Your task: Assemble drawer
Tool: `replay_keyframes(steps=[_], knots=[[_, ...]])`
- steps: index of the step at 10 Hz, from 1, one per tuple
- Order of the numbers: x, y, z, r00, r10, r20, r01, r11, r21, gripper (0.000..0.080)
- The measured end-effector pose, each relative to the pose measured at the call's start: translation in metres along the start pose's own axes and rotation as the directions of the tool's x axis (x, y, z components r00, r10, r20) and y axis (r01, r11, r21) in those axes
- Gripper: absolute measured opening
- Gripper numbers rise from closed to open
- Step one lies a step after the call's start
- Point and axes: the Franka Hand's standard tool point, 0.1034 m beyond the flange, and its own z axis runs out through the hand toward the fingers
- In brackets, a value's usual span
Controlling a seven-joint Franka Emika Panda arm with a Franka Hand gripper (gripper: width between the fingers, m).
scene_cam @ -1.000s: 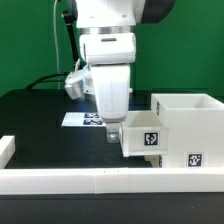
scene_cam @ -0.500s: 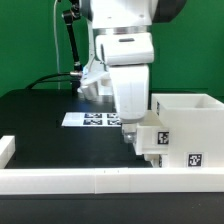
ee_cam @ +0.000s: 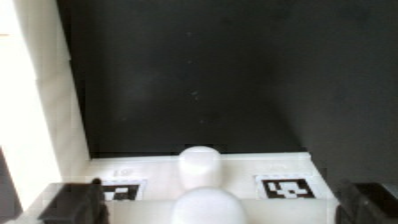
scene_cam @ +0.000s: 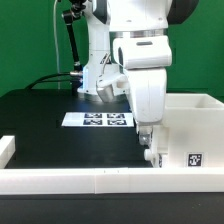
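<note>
The white drawer box (scene_cam: 190,118) stands at the exterior view's right, open on top, with a tag on its near side. The small inner drawer is pushed almost fully into it; only its end (scene_cam: 156,152) shows under my gripper (scene_cam: 148,138). In the wrist view the drawer's white front panel (ee_cam: 134,172) carries two tags and a round white knob (ee_cam: 199,160) between them. My gripper (ee_cam: 222,203) is open, with its dark fingers (ee_cam: 71,205) wide apart on either side of the knob, right at the panel.
The marker board (scene_cam: 105,119) lies on the black table in front of the arm's base. A long white rail (scene_cam: 80,180) runs along the table's front, with a short white block (scene_cam: 6,148) at the exterior view's left. Cables hang behind the arm.
My gripper has moved toward the exterior view's right, and the inner drawer has slid with it into the drawer box until its tagged side is hidden.
</note>
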Motion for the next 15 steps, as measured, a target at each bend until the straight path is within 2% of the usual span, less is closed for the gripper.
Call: replay_keyframes(steps=[4,7,15], knots=[[0.0009,-0.0002,0.0002,1.000,0.005,0.010,-0.005,1.000,0.004,0.0649],[0.0007,0.0004,-0.0029,1.000,0.004,0.015,-0.005,1.000,0.028,0.0649],[0.0001,0.0003,0.0012,0.999,0.026,0.023,-0.027,0.998,0.052,0.0649]])
